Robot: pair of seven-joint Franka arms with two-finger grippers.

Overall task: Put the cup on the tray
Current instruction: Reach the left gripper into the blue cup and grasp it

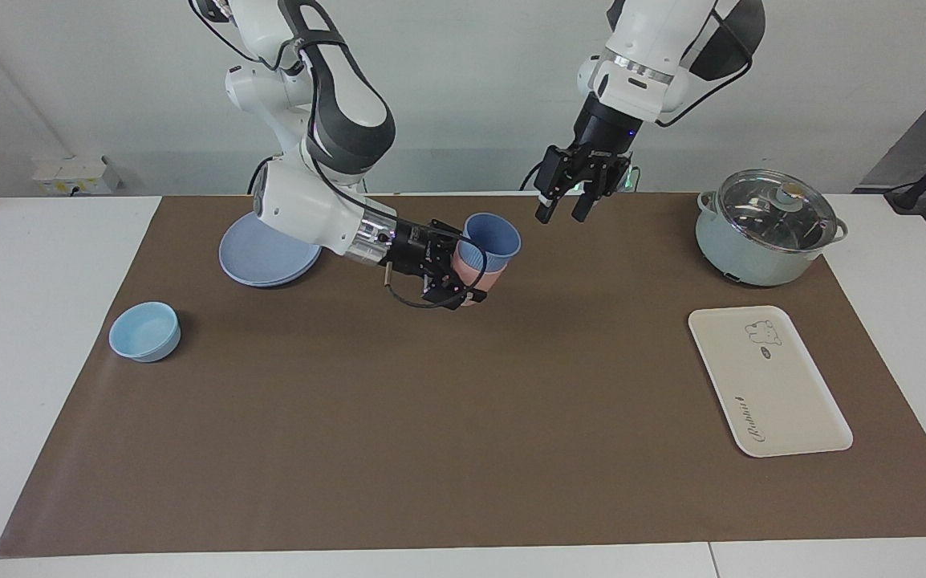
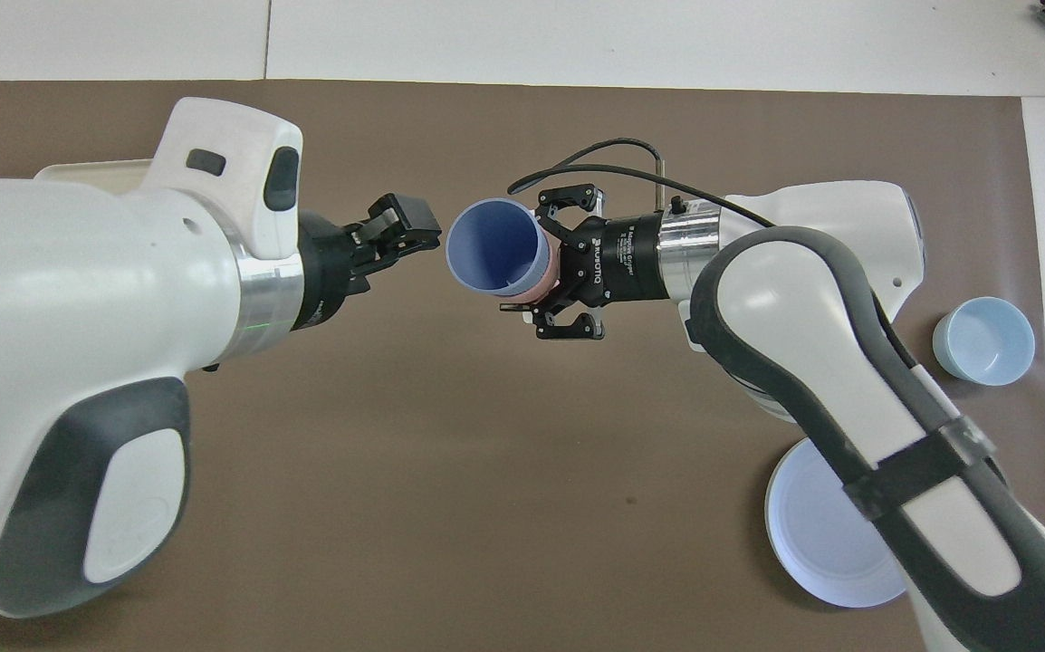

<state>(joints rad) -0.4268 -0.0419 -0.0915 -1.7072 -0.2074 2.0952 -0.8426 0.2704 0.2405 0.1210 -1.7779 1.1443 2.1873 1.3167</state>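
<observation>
A round blue plate lies on the brown mat close to the robots at the right arm's end, and a low light-blue bowl sits farther from the robots than the plate. A pale green pot with a glass lid stands at the left arm's end, with the flat cream-white rectangular tray bearing a bear drawing farther from the robots than the pot. Nothing rests on the tray.

The overhead view hides the pot and nearly all of the tray under the left arm's bulk; the facing view shows both whole.

The small periwinkle-blue plastic tumbler is nested in a pink cup, tilted, raised over the middle of the mat, well apart from the tray. The right gripper clamps the pink cup's side, its 2 fingers closed on it, so the tumbler rides just past the fingertips. The left gripper hangs in the air beside the tumbler's rim, its 2 fingers spread apart and holding nothing; in the overhead view its tip sits just beside the tumbler's mouth.
</observation>
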